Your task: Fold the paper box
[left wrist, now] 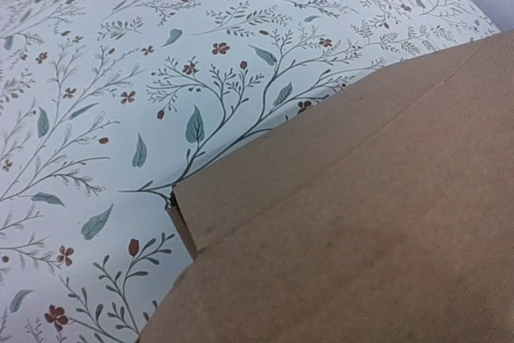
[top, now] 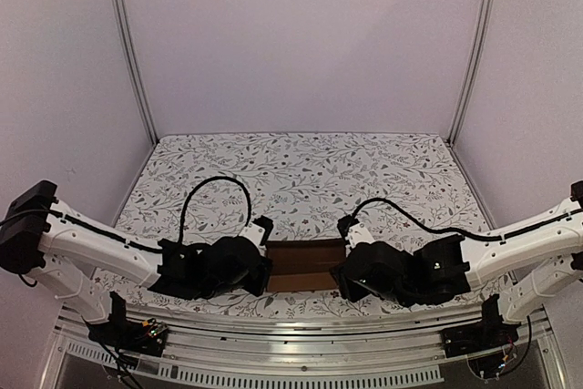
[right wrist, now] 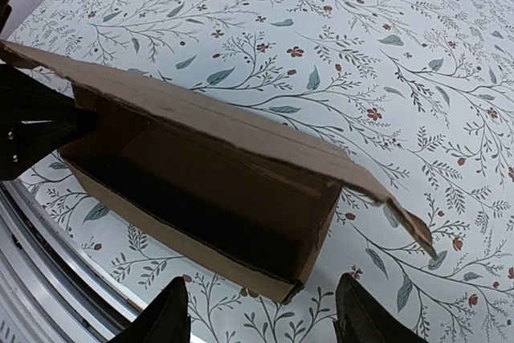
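The paper box (top: pixel 305 266) is a long brown carton lying near the table's front edge, between the two grippers. In the right wrist view the paper box (right wrist: pixel 209 182) is open, dark inside, with its long lid flap (right wrist: pixel 241 130) raised along the far side. My right gripper (right wrist: pixel 265 323) is open, its fingertips (right wrist: pixel 173 315) just short of the box's near right corner, holding nothing. My left gripper (top: pixel 262 266) is against the box's left end. Brown cardboard (left wrist: pixel 361 222) covers the lower right of the left wrist view and hides its fingers; they are shut.
The floral tablecloth (top: pixel 301 170) covers the table. A metal rail (top: pixel 301 330) runs along the near edge, right beside the box. Pale walls and aluminium posts (top: pixel 132 52) enclose the sides and back. The left arm's black wrist (right wrist: pixel 32 130) sits at the box's left end.
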